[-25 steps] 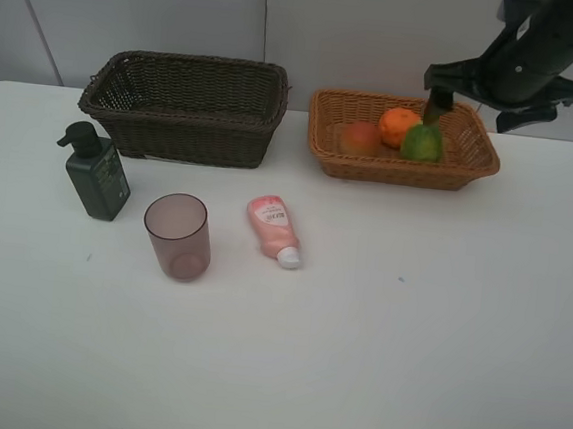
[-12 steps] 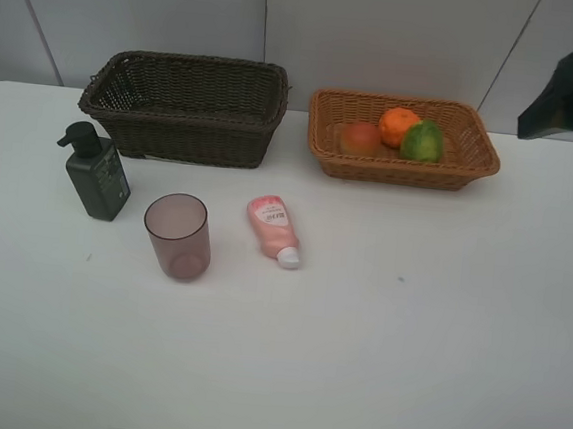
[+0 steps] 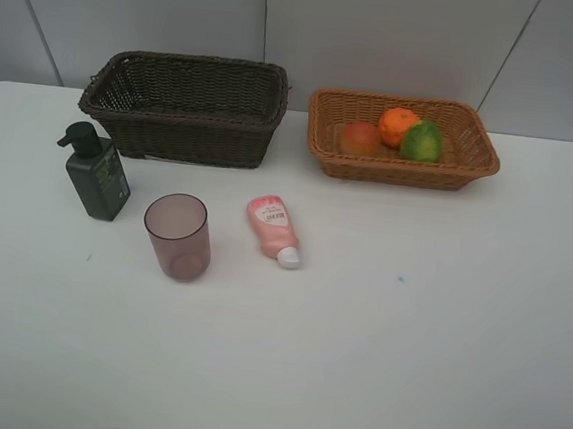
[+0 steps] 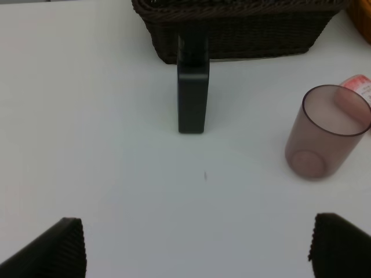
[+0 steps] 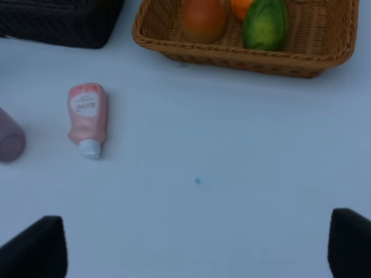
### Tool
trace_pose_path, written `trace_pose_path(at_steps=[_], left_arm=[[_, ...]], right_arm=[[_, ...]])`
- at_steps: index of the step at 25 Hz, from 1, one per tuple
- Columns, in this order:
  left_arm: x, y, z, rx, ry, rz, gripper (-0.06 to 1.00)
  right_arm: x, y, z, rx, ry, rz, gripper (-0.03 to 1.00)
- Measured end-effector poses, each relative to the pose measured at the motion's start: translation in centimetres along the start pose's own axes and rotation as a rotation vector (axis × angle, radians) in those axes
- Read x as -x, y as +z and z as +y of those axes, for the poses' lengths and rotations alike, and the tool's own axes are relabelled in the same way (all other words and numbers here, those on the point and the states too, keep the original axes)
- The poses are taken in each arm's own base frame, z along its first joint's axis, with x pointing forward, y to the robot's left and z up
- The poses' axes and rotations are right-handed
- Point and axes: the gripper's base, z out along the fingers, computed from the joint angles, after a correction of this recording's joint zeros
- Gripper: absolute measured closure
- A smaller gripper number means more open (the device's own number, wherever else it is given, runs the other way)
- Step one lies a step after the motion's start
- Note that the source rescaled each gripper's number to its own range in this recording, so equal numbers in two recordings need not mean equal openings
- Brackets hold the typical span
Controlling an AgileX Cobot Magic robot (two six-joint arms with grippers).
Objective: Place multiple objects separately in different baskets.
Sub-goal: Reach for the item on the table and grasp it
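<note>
Pale wall panels (image 3: 383,32) are standing behind a white table (image 3: 454,370), which is bearing everything; a tiny blue speck (image 3: 399,280) is marking its top.

The dark brown basket (image 3: 185,115) is sitting at the back left. The tan basket (image 3: 400,174) is sitting apart to its right, holding the green fruit (image 3: 423,141), orange (image 3: 399,124) and peach (image 3: 360,138) close together.

In front of the dark basket, the pump bottle (image 3: 96,175) and cup (image 3: 177,235) are standing upright, and the tube (image 3: 273,227) is lying flat.

The left gripper (image 4: 200,249) is hovering with jaws wide apart and empty, bottle and cup well ahead. The right gripper (image 5: 191,249) is likewise spread and holding nothing, the tube and tan basket well ahead.
</note>
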Motion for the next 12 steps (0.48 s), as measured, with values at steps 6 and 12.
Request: trace_pose_path(at_steps=[6, 12], left_arm=[[0.0, 0.0, 0.0, 0.0, 0.0, 0.0, -0.05], [0.0, 0.0, 0.0, 0.0, 0.0, 0.0, -0.05]], right_arm=[[-4.7, -1.2, 0.0, 0.002, -0.008, -0.105, -0.03], [-8.3, -1.7, -0.6, -0.056, -0.04, -0.239, -0.03]])
